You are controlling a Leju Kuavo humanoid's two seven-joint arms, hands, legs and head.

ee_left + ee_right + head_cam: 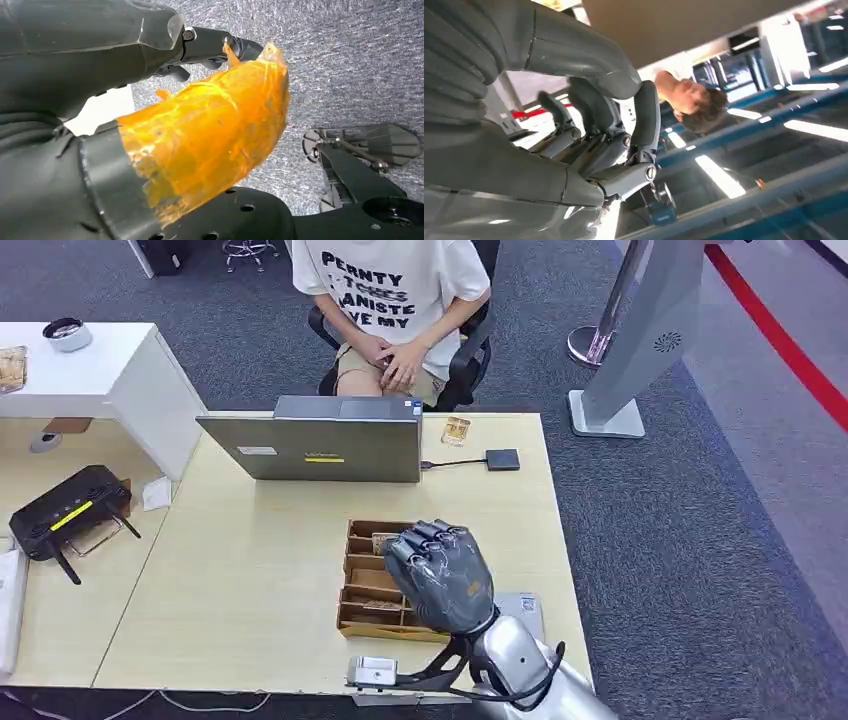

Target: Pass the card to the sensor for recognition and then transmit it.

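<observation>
Pale wooden desk (260, 570) carries a brown compartmented cardboard tray (368, 592) holding thin cards (384, 540); they look light, stiff, slippery, best pinched by an edge. Right hand (440, 575) hovers above the tray, fingers curled, apparently empty.

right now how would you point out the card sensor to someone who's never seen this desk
On the pale wooden desk, look behind the open laptop toward its right end. A thin cable runs from there to a small flat dark square, the one dark thing beside the little patterned card.
</observation>
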